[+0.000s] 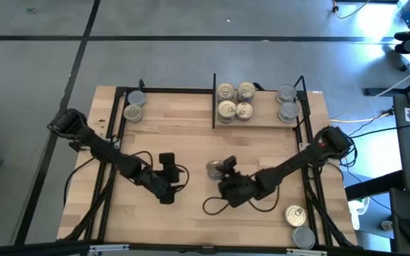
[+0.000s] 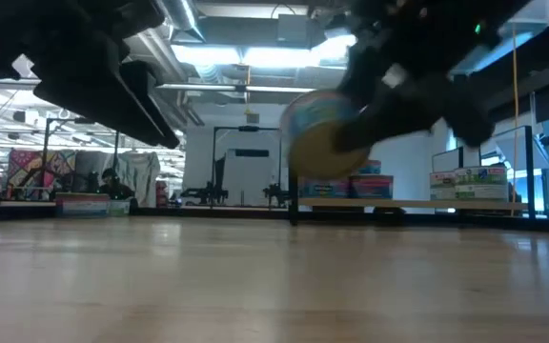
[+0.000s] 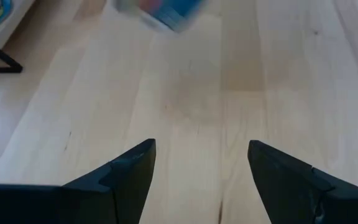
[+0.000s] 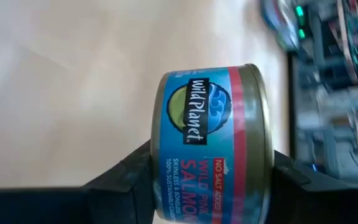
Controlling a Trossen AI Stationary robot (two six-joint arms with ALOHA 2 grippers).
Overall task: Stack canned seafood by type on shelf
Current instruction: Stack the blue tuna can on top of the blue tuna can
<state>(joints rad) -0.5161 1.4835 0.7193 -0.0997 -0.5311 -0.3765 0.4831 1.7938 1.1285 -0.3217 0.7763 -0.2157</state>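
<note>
A salmon tin with a blue label [image 4: 210, 143] hangs above the middle of the table [image 1: 215, 168], with my right gripper [image 1: 223, 171] shut on it. In the low view the tin [image 2: 317, 133] is tilted and clear of the tabletop. My left gripper [image 3: 201, 168] stands open over bare wood left of it [image 1: 171, 174], holding nothing. The shelf [image 1: 262, 119] lies along the far edge, with a black divider [image 1: 213, 99]. Several gold-lidded tins [image 1: 235, 100] stand just right of the divider, and two grey-lidded ones [image 1: 287, 102] at the far right. My right gripper pinches the tin between its two fingers, one finger [image 4: 135, 177] on each flat end, beside the gold rim [image 4: 263, 124]. The fingers slant down from the table's right side. The tin is lifted clear of the table and tilted, with its label wall toward the wrist camera.
Two tins [image 1: 134, 107] stand at the table's far left corner. Two more tins [image 1: 299, 225] sit on the table at the near right corner. Black frame bars [image 1: 117, 142] run along the table's left and right sides. Bare wood lies between the grippers and the shelf.
</note>
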